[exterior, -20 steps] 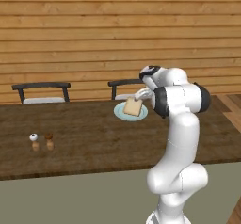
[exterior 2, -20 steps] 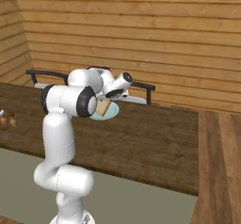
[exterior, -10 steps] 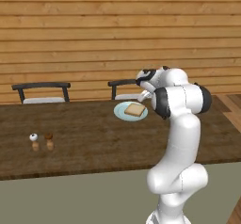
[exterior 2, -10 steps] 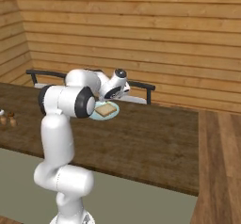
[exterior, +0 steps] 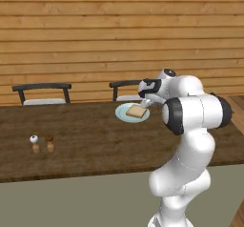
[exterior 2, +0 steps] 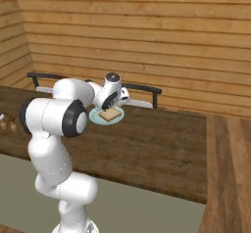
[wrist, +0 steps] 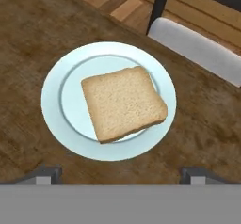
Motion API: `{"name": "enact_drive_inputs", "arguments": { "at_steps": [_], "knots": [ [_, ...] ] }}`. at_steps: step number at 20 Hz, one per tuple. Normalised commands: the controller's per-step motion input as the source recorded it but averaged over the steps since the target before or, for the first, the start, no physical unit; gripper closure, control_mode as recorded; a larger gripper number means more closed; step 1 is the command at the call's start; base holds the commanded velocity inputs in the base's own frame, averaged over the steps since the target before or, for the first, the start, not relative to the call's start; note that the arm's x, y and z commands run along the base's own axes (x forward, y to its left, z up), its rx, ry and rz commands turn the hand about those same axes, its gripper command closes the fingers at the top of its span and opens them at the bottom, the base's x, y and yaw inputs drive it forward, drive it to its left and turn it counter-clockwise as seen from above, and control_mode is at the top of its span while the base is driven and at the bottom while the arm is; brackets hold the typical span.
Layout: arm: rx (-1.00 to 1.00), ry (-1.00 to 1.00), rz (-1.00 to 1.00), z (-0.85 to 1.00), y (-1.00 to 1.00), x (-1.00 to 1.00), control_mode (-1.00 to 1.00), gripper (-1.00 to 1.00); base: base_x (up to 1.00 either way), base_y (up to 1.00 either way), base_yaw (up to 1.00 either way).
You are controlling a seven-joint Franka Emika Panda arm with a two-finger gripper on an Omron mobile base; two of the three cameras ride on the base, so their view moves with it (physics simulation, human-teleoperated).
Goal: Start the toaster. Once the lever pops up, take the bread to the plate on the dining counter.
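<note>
Lying flat on the plate (wrist: 54, 84), the bread (wrist: 122, 103) has left my fingers (wrist: 120, 175), now spread wide above at six o'clock; delivery on the worktop (wrist: 28, 39) looks complete.

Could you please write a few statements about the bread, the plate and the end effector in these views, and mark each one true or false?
1. The bread lies flat on the plate. True.
2. The end effector is clamped on the bread. False: its fingertips stand wide apart and nothing is between them; the slice lies free on the plate.
3. The plate sits on the dining counter. True.
4. Two small shakers stand right beside the plate. False: they stand well away from it, further along the counter.
5. The slice hangs far over the plate's rim. False: it lies within the rim, only a little off centre.
</note>
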Motion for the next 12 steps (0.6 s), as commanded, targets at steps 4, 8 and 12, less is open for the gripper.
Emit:
{"name": "enact_drive_inputs", "arguments": {
  "at_steps": [4, 8, 12],
  "knots": [
    [0.0, 0.04, -0.28, 0.34, 0.05, -1.0, -1.0, -1.0, 0.0, 0.0, 0.0],
    [-0.02, 0.0, -0.2, 0.59, 0.14, -1.0, -1.0, -1.0, 0.0, 0.0, 0.0],
    [-0.01, -0.01, -0.08, 0.72, 0.0, -1.0, -1.0, -1.0, 0.0, 0.0, 0.0]
  ]
}}
